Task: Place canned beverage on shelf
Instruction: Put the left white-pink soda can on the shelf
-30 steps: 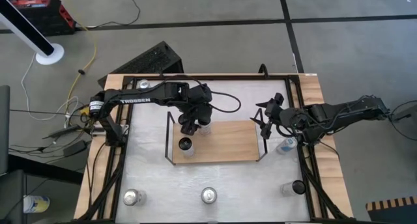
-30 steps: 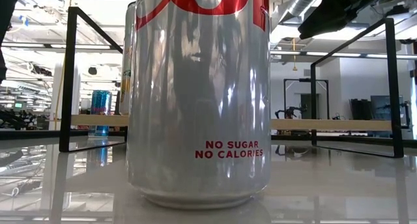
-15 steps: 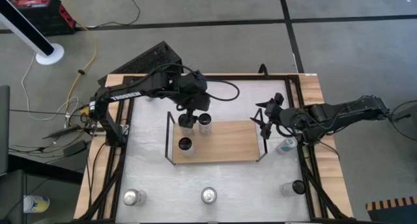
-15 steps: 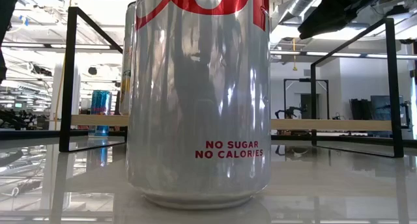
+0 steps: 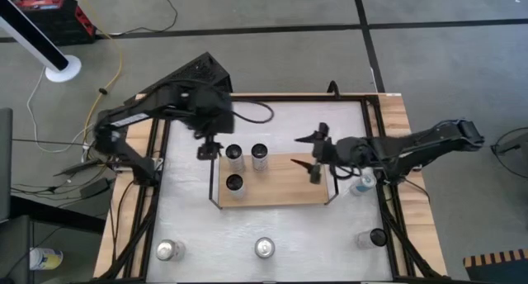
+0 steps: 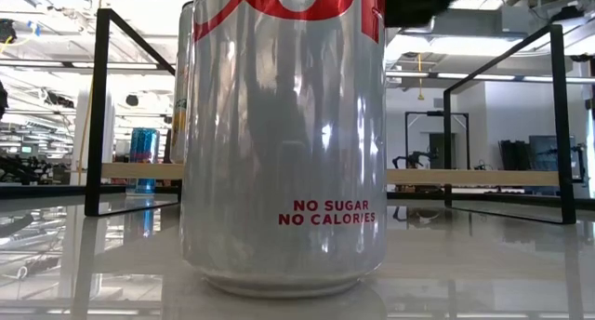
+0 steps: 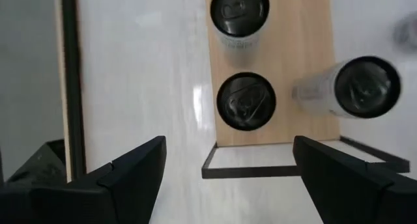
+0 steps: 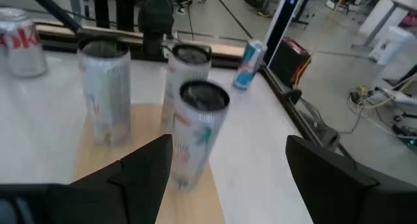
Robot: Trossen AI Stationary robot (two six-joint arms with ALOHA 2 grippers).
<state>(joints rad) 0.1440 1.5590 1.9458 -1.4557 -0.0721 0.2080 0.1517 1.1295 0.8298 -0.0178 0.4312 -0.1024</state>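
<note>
The shelf (image 5: pixel 276 181) sits mid-table with its black wire end rails raised at the left and right ends. 3 cans stand upright on its left part: one (image 5: pixel 235 154) at the back-left corner, one (image 5: pixel 260 155) just beside it, and one (image 5: pixel 235 184) nearer the front. The right half of the board is bare wood.

More cans stand on the table (image 5: pixel 190 226): 3 along the front edge (image 5: pixel 264 248), and a blue can (image 5: pixel 364 182) just outside the shelf's right rail.

The left gripper (image 5: pixel 206 150) hangs just outside the left rail, fingers spread and empty. The right gripper (image 5: pixel 313 156) is over the shelf's right end, fingers (image 8: pixel 143 165) parted, gripping nothing.

Since 1 second ago, the left gripper has pulled back off the shelf, leaving the back-left can standing, and the right gripper has reached inward over the right rail.
</note>
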